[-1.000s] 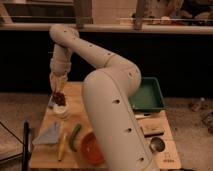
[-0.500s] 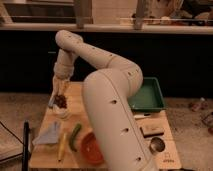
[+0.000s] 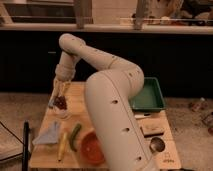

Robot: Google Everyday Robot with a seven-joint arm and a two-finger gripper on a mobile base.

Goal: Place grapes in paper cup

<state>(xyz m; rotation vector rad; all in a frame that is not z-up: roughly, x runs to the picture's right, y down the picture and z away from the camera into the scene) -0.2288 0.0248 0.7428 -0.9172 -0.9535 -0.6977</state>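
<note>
My gripper (image 3: 59,96) hangs over the left part of the wooden table (image 3: 107,87), pointing down. It is opening around the grapes (image 3: 60,102), a small dark reddish-purple bunch between the fingers. The paper cup (image 3: 62,113), small and white, stands right under the bunch. The grapes sit at the cup's mouth; I cannot tell whether they touch it. My large white arm fills the middle of the view and hides part of the table.
A blue cloth (image 3: 48,134) lies in front of the cup. A yellow (image 3: 62,145) and a green long vegetable (image 3: 75,136) lie beside an orange bowl (image 3: 92,148). A green tray (image 3: 148,95) is at the right, and a small dark bowl (image 3: 157,145) sits at the front right.
The gripper with the grapes has come down slightly over the paper cup. The elbow has shifted a little to the right.
</note>
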